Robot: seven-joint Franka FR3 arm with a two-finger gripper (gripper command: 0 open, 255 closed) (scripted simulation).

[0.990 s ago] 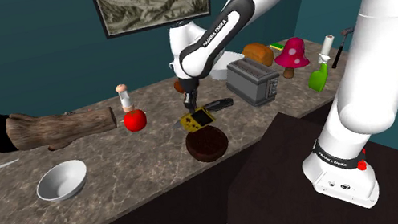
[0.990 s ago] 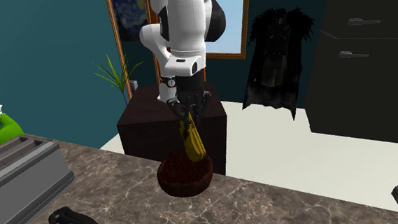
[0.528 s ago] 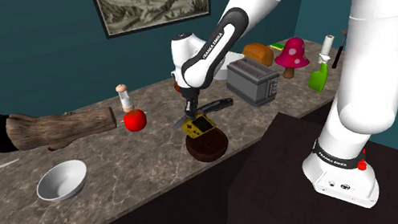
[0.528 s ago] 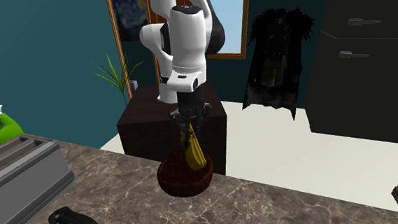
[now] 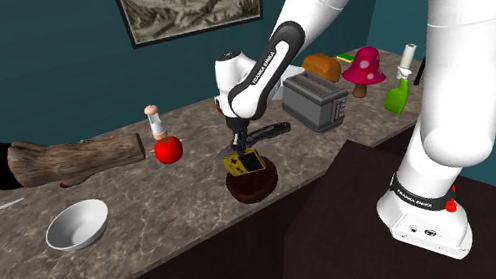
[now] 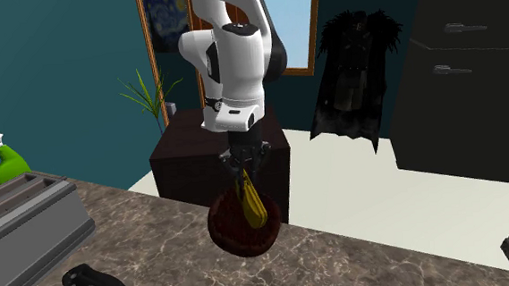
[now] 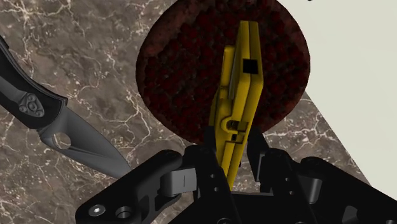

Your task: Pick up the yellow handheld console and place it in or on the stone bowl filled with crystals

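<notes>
Gripper (image 7: 232, 159) clamps yellow console (image 7: 238, 83) edge-on over dark bowl (image 7: 178, 70) (rim cut off); console btm hidden btwn fingers (image 7: 198, 162).

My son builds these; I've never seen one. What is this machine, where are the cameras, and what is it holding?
It is a white robot arm on a dark box beside a marbled counter. One picture looks over its shoulder, one faces it across the counter, one comes from a camera on its hand. On the counter lie a grey toaster, a knife, a white bowl and a dark bowl. Its black claw is shut on a yellow handheld console, above the dark bowl.
</notes>
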